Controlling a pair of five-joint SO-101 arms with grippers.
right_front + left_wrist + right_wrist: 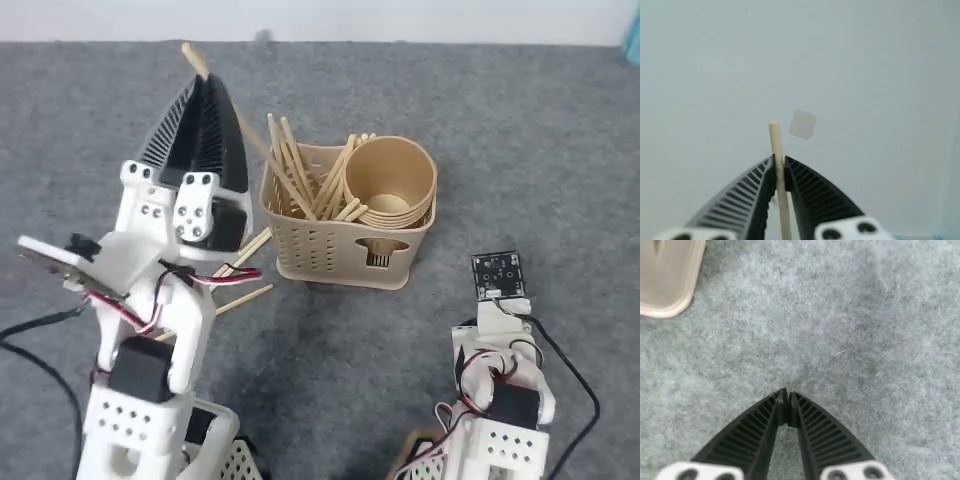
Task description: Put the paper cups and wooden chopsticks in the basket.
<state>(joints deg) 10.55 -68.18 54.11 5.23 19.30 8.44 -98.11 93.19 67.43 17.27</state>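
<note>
My left gripper point(207, 85) is raised to the left of the basket point(330, 250) and is shut on a wooden chopstick point(191, 56), whose tip sticks out past the fingertips. The left wrist view has the same chopstick point(775, 142) pinched in that gripper point(779, 167), against a pale wall. The beige basket holds nested paper cups point(392, 180) and several chopsticks point(290, 165). Two or three loose chopsticks point(245, 296) lie on the carpet, partly hidden under the left arm. My right gripper point(787, 399) is shut and empty just above bare carpet, near a basket corner point(670, 280).
Grey carpet point(540, 150) covers the table, with open room right of the basket and in front of it. The right arm's base point(498, 400) sits folded at the near right edge. A pale wall runs along the far edge.
</note>
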